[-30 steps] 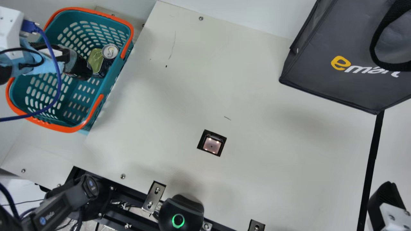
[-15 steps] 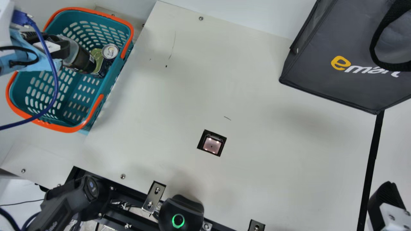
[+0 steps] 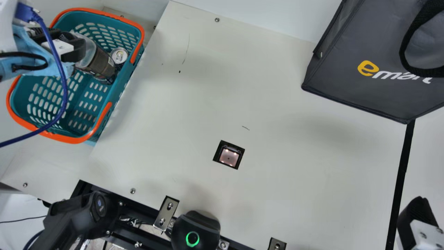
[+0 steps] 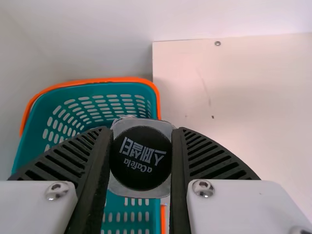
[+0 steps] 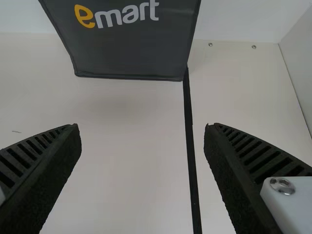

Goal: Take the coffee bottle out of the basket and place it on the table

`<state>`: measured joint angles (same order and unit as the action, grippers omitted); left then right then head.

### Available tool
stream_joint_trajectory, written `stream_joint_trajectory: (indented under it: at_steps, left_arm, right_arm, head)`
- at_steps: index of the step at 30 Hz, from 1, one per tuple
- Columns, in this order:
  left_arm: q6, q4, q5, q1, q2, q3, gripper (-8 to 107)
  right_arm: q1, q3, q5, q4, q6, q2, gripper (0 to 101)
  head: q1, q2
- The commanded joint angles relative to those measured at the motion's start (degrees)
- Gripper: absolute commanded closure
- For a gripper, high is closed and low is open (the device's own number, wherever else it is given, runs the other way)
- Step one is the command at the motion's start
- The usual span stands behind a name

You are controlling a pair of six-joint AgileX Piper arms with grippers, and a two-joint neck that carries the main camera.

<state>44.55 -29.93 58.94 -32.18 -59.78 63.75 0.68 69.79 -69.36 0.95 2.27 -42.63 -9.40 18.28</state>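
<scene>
Main view: coffee bottle [image 3: 99, 65] over the basket [image 3: 70, 139], can [image 3: 119, 55] part-hid by it; base clear of rim? Can't tell. Setting it on bench [image 3: 295, 104] left to do. L wrist view: grasp done, L hand [image 4: 142, 134] clamped on bottle, cap end hiding its base. R wrist view: R hand [image 5: 142, 127] wide apart.

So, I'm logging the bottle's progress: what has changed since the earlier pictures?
The coffee bottle, already gripped earlier, has moved with the left gripper toward the main view's right and looks larger there, so it has probably risen. It now hides the green tin. Nothing was let go. The basket, drink can, grey bag and right gripper stayed put.
</scene>
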Motion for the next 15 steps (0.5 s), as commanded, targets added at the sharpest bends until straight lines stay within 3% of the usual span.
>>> stream_joint_trajectory:
  at_steps: [1,15]
  left_arm:
    - [-2.35,1.07,0.07,2.25,0.52,0.01,89]
    - [-19.03,11.59,-2.08,17.52,3.66,-2.11,89]
  right_arm:
    - [0.0,0.0,0.0,0.0,0.0,0.0,10]
    - [0.0,0.0,0.0,0.0,0.0,0.0,10]
  head:
    - [1.48,0.14]
    - [1.48,0.14]
